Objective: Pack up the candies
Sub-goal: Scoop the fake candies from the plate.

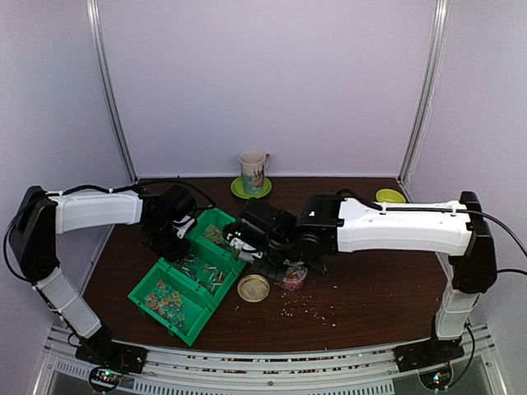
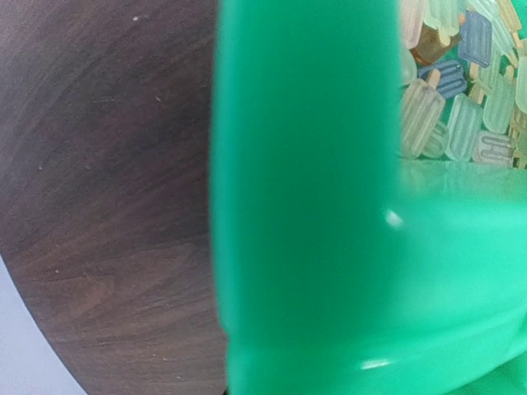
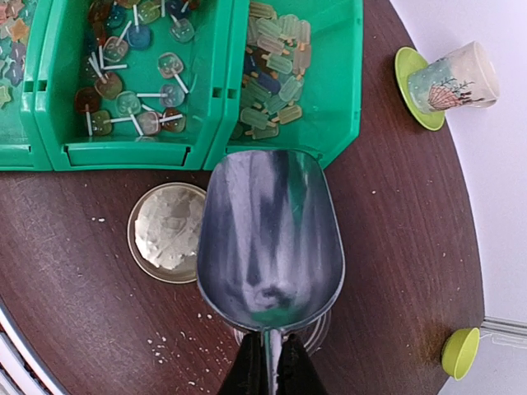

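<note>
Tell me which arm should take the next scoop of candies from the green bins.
Right. The right gripper holds the metal scoop, empty, its mouth facing the green bins just ahead. The left gripper sits at the bins' outer wall with no tool.

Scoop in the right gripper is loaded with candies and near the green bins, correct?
Not quite: the scoop is empty, its bare metal bowl showing in the right wrist view. It is in the right gripper and near the green bins.
</note>
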Robot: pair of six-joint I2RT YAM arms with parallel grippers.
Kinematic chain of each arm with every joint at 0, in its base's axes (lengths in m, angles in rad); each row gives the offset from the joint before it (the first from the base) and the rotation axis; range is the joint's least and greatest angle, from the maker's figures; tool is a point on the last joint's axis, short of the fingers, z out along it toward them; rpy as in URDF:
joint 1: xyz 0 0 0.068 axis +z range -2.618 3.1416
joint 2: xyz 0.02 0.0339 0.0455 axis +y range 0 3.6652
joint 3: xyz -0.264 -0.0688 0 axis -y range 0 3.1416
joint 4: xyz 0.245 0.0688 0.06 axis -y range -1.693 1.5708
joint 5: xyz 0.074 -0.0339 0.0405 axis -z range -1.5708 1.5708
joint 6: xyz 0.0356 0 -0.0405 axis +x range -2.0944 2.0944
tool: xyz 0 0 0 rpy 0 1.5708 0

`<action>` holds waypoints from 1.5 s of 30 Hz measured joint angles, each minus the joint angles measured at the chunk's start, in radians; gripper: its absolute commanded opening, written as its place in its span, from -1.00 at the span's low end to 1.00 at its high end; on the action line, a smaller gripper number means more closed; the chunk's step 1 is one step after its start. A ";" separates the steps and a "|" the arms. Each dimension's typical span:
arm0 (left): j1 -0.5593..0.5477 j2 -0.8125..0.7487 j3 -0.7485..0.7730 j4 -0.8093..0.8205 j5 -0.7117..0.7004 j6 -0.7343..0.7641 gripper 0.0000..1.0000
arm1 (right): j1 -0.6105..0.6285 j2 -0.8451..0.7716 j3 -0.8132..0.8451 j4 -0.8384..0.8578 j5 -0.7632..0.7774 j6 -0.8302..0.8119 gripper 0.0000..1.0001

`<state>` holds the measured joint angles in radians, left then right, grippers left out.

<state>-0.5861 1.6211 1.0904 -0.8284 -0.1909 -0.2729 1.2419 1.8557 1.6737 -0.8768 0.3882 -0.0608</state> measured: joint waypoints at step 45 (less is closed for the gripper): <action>-0.097 -0.024 0.049 -0.041 -0.183 0.072 -1.00 | -0.121 0.467 0.532 -0.222 -0.002 -0.056 -1.00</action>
<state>-0.6830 1.5974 1.1393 -0.8696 -0.3740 -0.2005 1.1210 2.3230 2.2055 -1.0988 0.3862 -0.1169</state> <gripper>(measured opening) 0.051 0.073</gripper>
